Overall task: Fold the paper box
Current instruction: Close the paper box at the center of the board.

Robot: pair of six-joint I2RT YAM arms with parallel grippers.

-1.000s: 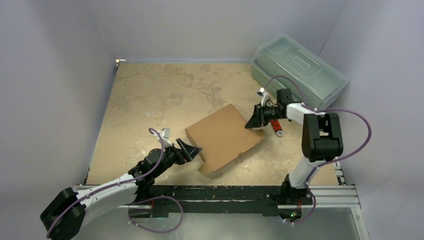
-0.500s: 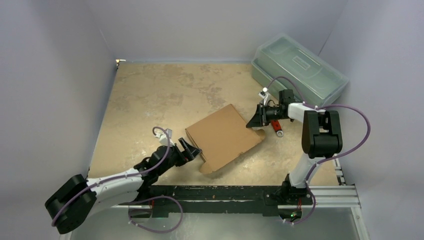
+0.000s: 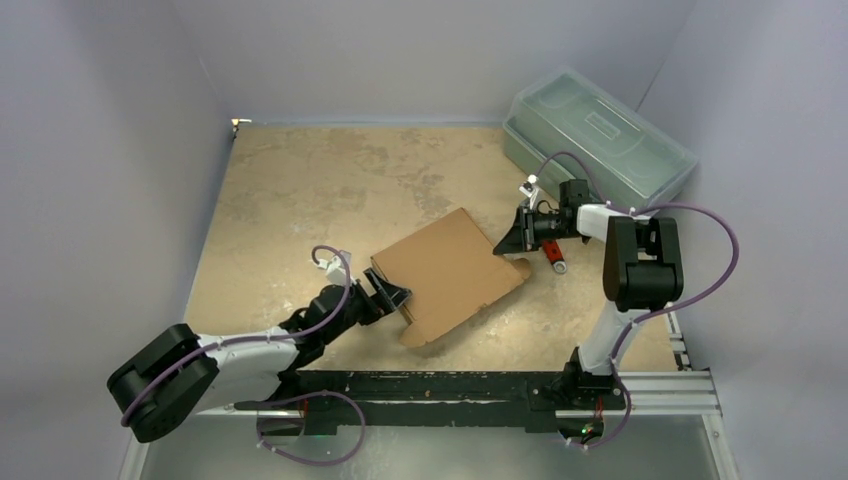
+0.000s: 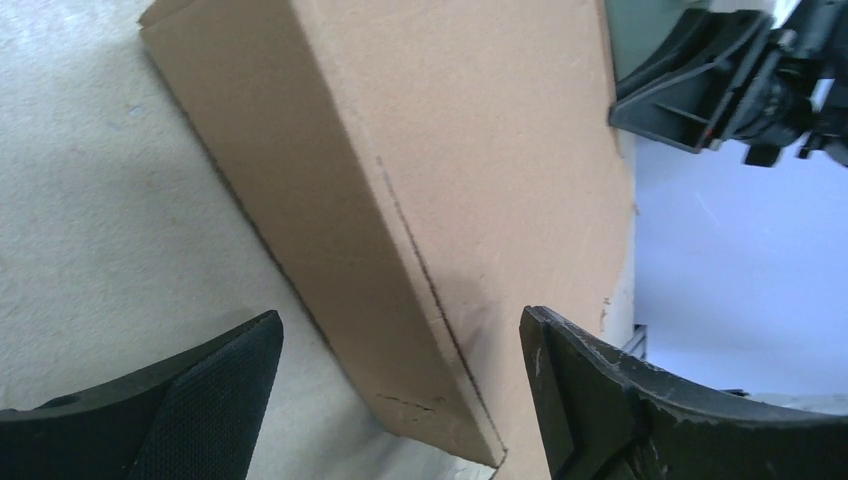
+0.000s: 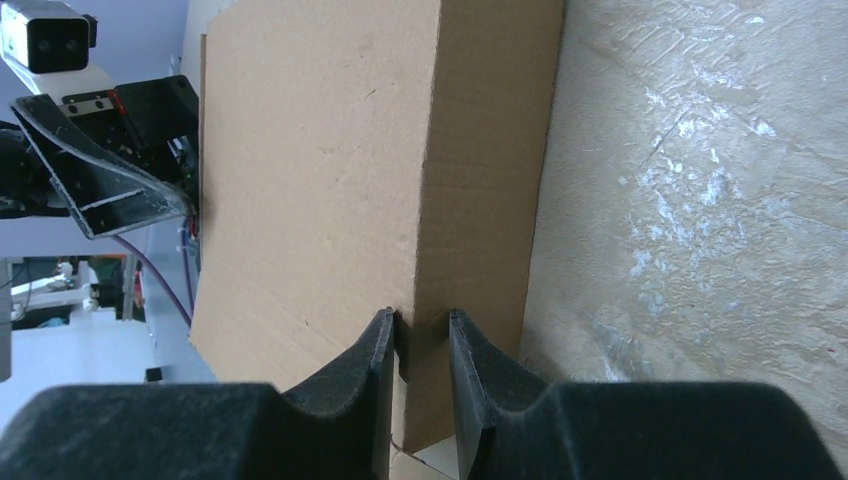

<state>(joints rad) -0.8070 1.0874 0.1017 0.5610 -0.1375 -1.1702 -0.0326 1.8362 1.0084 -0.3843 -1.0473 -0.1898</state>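
Paper box (image 3: 450, 270) sits mid-counter (image 3: 300, 180), nearer the near edge. Right end effector (image 5: 420, 328) pinches its right-side edge. Left end effector (image 4: 400, 335) is released, straddling the left corner. Probably light, stiff cardboard; best gripped at the edges.

The left arm lies low along the near edge, left gripper (image 4: 400, 318) spread wide. The right arm's right gripper (image 5: 420, 335) pinches the paper box (image 5: 320, 200).
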